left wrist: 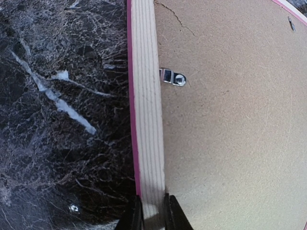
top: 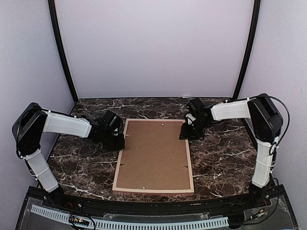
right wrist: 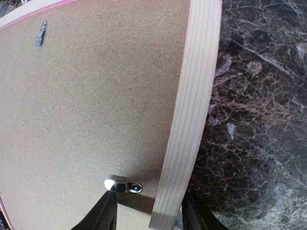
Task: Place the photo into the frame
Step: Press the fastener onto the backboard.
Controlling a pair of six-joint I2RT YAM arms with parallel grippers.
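The frame lies face down in the middle of the table, tan wood back up, with a brown backing board set inside it. The photo is hidden. My left gripper is at the frame's left rail near the far corner. In the left wrist view it is shut on that rail. My right gripper stands open astride the right rail. One of its fingers touches a small metal turn clip; the other sits outside the rail.
Another metal clip sits by the left rail, and more clips dot the board's edges. Dark marble tabletop surrounds the frame. Pale walls and black corner posts close in the back and sides.
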